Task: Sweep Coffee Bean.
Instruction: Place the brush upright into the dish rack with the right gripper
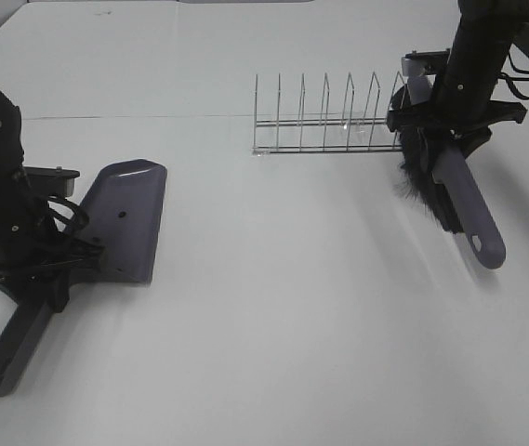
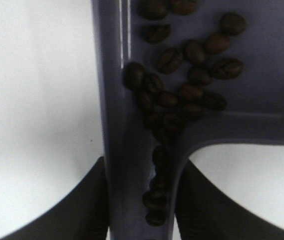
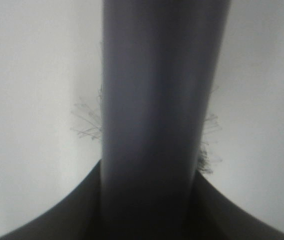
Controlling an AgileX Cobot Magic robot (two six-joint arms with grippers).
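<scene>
The grey-purple dustpan (image 1: 129, 218) lies at the left of the white table, its handle (image 1: 13, 348) pointing toward the front. My left gripper (image 1: 46, 269) is shut on the handle where it meets the pan. In the left wrist view the dustpan (image 2: 261, 115) holds several coffee beans (image 2: 186, 92) bunched at the pan's back and in the handle groove. My right gripper (image 1: 450, 130) is shut on the grey-purple brush (image 1: 469, 209) at the right, black bristles (image 1: 422, 177) just above the table. The right wrist view shows the brush handle (image 3: 156, 115) between the jaws.
A wire dish rack (image 1: 324, 121) stands at the back centre-right, right next to the brush and right arm. The white table (image 1: 292, 325) spreads between the dustpan and the brush.
</scene>
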